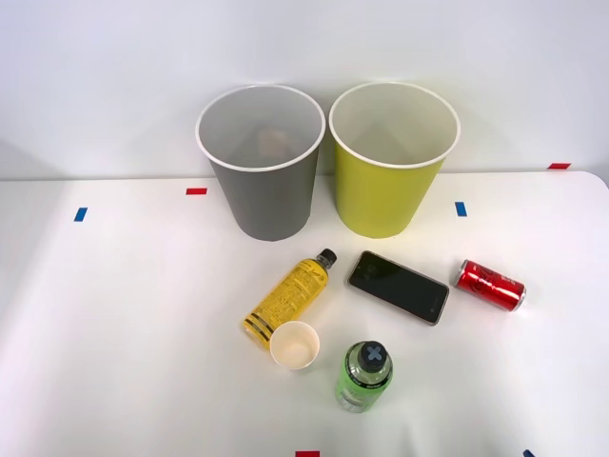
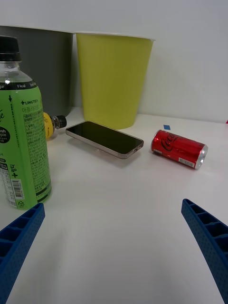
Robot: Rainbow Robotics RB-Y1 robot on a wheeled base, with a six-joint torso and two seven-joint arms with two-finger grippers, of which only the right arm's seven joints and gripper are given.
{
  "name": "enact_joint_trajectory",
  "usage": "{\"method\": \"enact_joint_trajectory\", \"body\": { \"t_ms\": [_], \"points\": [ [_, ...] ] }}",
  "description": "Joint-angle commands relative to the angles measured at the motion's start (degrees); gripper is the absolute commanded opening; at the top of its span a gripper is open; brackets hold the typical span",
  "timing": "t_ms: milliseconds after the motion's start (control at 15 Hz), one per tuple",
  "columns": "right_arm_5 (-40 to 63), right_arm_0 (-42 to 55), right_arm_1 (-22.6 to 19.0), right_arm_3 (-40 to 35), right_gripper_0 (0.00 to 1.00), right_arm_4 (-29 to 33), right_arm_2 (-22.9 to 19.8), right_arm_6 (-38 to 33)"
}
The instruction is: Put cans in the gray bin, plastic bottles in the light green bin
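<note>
Front view: high, looking forward and down over the whole white table (image 1: 114, 314); right wrist view: low near the tabletop, facing the bins, sharing the red can (image 1: 490, 285) (image 2: 179, 149) and black phone (image 1: 398, 286) (image 2: 105, 138).

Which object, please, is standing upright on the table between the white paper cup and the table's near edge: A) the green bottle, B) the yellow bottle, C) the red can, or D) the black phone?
A. The green bottle stands on its base with its dark cap facing up, just beside the white paper cup, while the red can, the yellow bottle and the black phone all lie flat.
</note>
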Motion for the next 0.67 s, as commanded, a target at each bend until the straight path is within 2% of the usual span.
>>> {"method": "enact_joint_trajectory", "body": {
  "t_ms": [67,667],
  "points": [
    [0.00,0.00,0.00,0.00,1.00,0.00,0.00,0.00],
    [0.00,0.00,0.00,0.00,1.00,0.00,0.00,0.00]
  ]
}}
